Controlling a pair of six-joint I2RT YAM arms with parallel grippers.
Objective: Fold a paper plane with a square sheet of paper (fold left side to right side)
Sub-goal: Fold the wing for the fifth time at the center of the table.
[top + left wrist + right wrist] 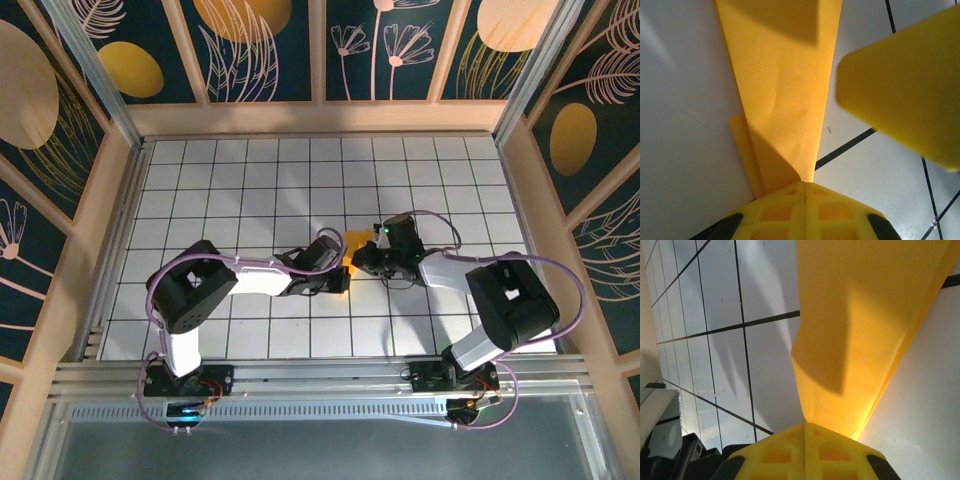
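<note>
The orange-yellow paper [785,90] is folded into a narrow, tapering dart, the paper plane, and is held just above the white grid table. My left gripper [805,184] is shut on its narrow end, where folded layers fan out to the left. My right gripper [805,425] is shut on the paper plane [865,340] from the other side. One of its yellow fingers [905,85] looms at the upper right of the left wrist view. From above, the left gripper [340,276] and right gripper [363,258] meet at mid-table, with slivers of paper [353,240] between them.
The white grid table [250,170] is walled by wooden rails and dark decorated panels [260,50]. Both arm bases sit on the aluminium rail [320,385] at the near edge. A dark part of the left arm [685,455] shows at the lower left of the right wrist view.
</note>
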